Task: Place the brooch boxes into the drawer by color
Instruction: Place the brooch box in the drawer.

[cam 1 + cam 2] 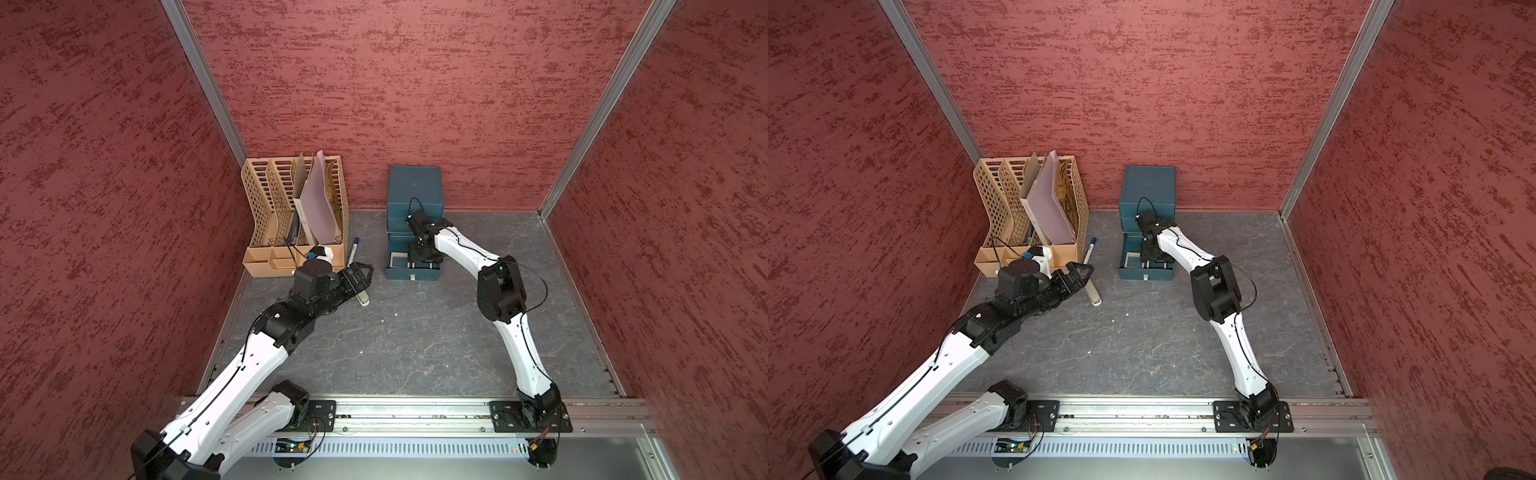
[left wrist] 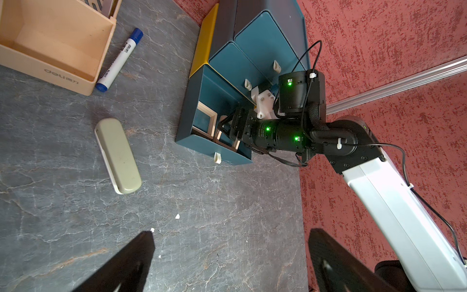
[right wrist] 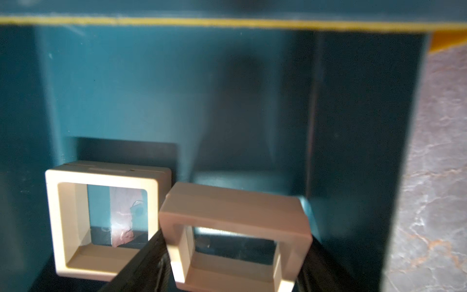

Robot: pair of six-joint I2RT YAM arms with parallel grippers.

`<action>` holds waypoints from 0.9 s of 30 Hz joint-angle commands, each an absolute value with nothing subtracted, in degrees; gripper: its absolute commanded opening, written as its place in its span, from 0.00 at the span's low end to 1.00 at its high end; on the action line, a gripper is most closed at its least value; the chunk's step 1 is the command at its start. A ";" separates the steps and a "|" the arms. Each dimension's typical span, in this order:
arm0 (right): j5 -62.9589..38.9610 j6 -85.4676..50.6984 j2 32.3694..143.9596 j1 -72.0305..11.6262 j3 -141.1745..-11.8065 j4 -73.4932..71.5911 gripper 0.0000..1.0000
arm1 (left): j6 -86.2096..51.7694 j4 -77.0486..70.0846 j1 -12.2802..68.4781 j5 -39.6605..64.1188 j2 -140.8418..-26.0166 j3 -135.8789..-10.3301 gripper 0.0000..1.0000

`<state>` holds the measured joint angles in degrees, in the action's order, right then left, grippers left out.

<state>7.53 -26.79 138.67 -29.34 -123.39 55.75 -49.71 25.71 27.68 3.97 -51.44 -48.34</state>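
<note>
We logged: left gripper [image 1: 360,273], jaws wide apart, empty. Open drawer [image 3: 126,88], containing first tan box [image 3: 54,222]. Second tan box [image 3: 235,209], just beside it, clamped by right gripper [image 3: 235,250]. Dark shape [image 3: 126,150] behind, just a shadow.

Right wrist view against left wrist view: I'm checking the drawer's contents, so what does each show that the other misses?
Only the right wrist view: the right gripper clamped on a tan brooch box, seen close up. Only the left wrist view: the open left gripper, the blue marker, the beige block, the closed upper drawers. Both: the open bottom drawer with a second tan box lying inside.
</note>
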 commanded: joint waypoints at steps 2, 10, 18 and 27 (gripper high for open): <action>7.12 -27.16 140.10 -29.12 -124.72 56.43 0.71 | -49.81 24.88 28.04 3.76 -51.49 -48.56 1.00; 7.21 -27.33 139.33 -29.16 -124.67 56.69 0.77 | -49.66 24.47 28.04 3.92 -52.31 -48.91 1.00; 7.64 -27.51 137.20 -29.11 -124.67 56.62 0.83 | -49.55 24.53 28.04 3.80 -52.63 -49.39 1.00; 7.52 -27.86 133.95 -29.12 -124.89 55.95 0.85 | -49.39 24.13 28.04 3.93 -53.13 -50.01 1.00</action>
